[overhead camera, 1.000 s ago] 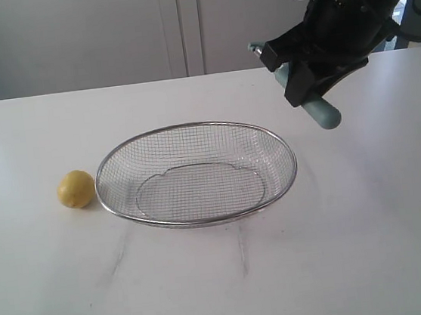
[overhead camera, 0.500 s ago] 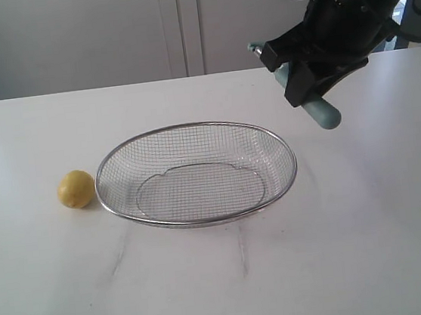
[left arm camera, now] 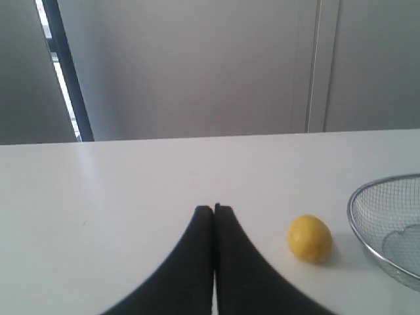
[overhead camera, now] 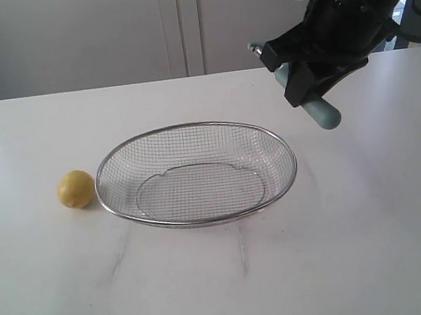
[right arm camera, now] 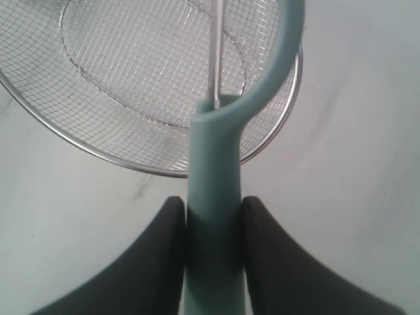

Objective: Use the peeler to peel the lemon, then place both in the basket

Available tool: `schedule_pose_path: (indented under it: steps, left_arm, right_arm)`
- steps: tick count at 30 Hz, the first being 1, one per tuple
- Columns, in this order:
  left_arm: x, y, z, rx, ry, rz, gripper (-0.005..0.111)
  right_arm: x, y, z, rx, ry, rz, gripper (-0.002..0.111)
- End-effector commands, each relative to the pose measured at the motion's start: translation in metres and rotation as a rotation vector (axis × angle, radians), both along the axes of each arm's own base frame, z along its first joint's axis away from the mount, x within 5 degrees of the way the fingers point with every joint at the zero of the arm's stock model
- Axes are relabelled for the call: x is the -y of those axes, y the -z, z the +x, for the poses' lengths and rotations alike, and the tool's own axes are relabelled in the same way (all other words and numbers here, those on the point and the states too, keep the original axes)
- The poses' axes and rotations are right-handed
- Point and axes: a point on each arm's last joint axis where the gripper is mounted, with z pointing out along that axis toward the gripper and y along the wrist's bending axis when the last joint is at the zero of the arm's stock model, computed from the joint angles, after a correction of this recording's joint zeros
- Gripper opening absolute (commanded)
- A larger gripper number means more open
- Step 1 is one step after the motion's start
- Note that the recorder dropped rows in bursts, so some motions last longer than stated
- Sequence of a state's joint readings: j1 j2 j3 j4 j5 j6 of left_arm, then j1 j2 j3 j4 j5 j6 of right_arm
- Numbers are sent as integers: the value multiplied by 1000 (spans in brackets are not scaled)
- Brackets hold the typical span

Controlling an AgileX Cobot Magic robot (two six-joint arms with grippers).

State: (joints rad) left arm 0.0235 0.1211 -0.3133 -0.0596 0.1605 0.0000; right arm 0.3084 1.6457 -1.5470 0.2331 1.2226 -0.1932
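Note:
The yellow lemon [overhead camera: 76, 189] rests on the white table just left of the wire basket [overhead camera: 196, 173]; it also shows in the left wrist view as the lemon [left arm camera: 309, 238], a little way off from my left gripper [left arm camera: 214, 209], which is shut and empty. That gripper is out of the exterior view. My right gripper [overhead camera: 302, 78] hangs above the table beyond the basket's far right rim, shut on the teal handle of the peeler [overhead camera: 321, 111]. In the right wrist view the fingers of the right gripper [right arm camera: 212, 202] clamp the peeler [right arm camera: 220, 170], whose head points over the basket [right arm camera: 85, 148].
The white table [overhead camera: 358, 247] runs to a far edge against pale cabinet doors [overhead camera: 180, 24]. Faint dark scuffs mark the table in front of the basket.

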Motion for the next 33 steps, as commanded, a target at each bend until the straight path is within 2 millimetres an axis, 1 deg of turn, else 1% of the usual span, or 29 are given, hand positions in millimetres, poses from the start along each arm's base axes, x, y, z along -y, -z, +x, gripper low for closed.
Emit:
schedule_pose_path:
  steps: [1, 5, 9, 14, 18, 22, 26, 29, 33]
  left_arm:
    - [0, -19, 3, -103, 3, 31, 0]
    - [0, -33, 12, -222, 9, 46, 0]
    - [-1, -38, 25, -320, 13, 50, 0]
    - [-2, -36, 44, -485, 18, 62, 0]
    - [-2, -34, 56, -568, 28, 72, 0]
    - [-2, -28, 69, -683, 49, 95, 0]
    - [-2, -18, 81, -779, 58, 95, 0]
    - [-3, -3, 96, -883, 66, 92, 0]
    - [-2, 13, 111, -992, 81, 85, 0]
  right_arm:
    - [3, -4, -1, 14, -2, 5, 0]
    - [3, -4, -1, 12, 4, 6, 0]
    - [3, -4, -1, 12, 4, 6, 0]
    - [3, -4, -1, 11, 6, 6, 0]
    - [3, -4, -1, 11, 6, 6, 0]
    - [3, -4, -1, 11, 6, 6, 0]
    - [3, -4, -1, 11, 6, 6, 0]
    - [3, -4, -1, 11, 6, 6, 0]
    - [3, -4, -1, 11, 6, 6, 0]
